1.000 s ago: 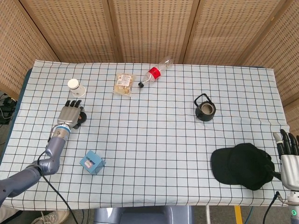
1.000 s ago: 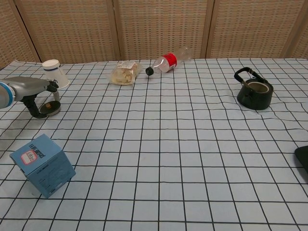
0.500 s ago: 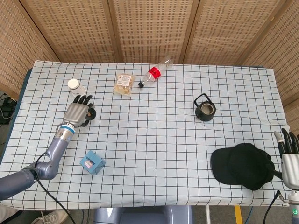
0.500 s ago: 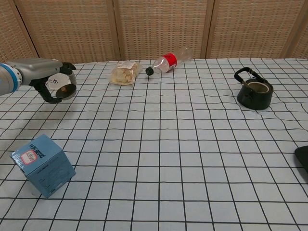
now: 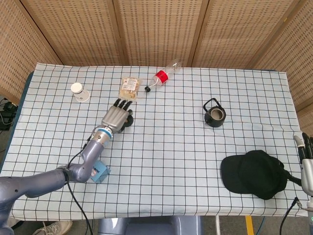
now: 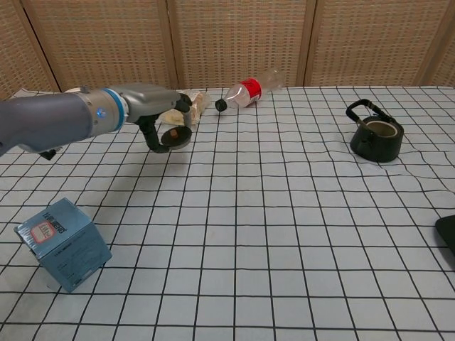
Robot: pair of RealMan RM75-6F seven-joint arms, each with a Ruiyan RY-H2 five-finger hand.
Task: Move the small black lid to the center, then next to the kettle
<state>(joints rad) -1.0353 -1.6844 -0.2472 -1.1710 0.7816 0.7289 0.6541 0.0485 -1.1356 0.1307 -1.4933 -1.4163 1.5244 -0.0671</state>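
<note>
Holding the small black lid in the left robot hand, fingers wrapped around its rim, lid lifted clear of the checked table and tilted in the chest view. It sits just in front of the snack bag, well apart from the kettle over on the right. Right robot hand is only partly visible at the table's near-right edge beside the black cap; its fingers are open. Blue box rests near the front-left.
</note>
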